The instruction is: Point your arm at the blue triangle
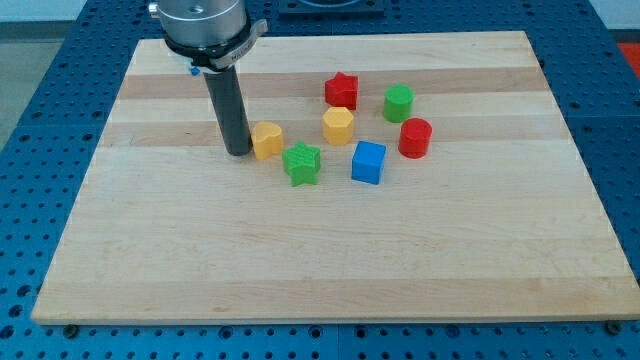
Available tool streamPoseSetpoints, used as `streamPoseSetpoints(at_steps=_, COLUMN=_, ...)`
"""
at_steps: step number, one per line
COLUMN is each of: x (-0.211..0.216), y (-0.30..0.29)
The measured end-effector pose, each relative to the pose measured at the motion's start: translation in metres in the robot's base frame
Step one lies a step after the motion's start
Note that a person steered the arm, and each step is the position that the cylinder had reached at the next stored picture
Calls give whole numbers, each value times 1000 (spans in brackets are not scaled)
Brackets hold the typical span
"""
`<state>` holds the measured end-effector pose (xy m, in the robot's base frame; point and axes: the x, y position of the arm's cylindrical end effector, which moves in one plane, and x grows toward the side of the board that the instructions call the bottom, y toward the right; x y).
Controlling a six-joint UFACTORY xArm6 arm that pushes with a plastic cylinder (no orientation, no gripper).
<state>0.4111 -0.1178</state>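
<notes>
Blue block (368,162) right of green star (301,163) and yellow block (266,139), my tip (238,152) (plain rod, pinching nothing) against the yellow block's left.

no readable text, labels or numbers anywhere

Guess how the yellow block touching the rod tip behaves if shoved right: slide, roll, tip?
Probably slides: the yellow block looks squat and flat-bottomed on the smooth wooden board. My tip meets its left side, so it may rotate slightly. It would likely soon bump the green star.
</notes>
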Motion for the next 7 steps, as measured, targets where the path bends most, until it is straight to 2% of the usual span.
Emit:
streamPoseSetpoints(at_steps=1, x=-7, y=-11)
streamPoseSetpoints(at_steps=4, x=-78, y=-102)
streamPoseSetpoints(at_steps=6, x=-140, y=-144)
streamPoseSetpoints(at_steps=7, x=-178, y=-145)
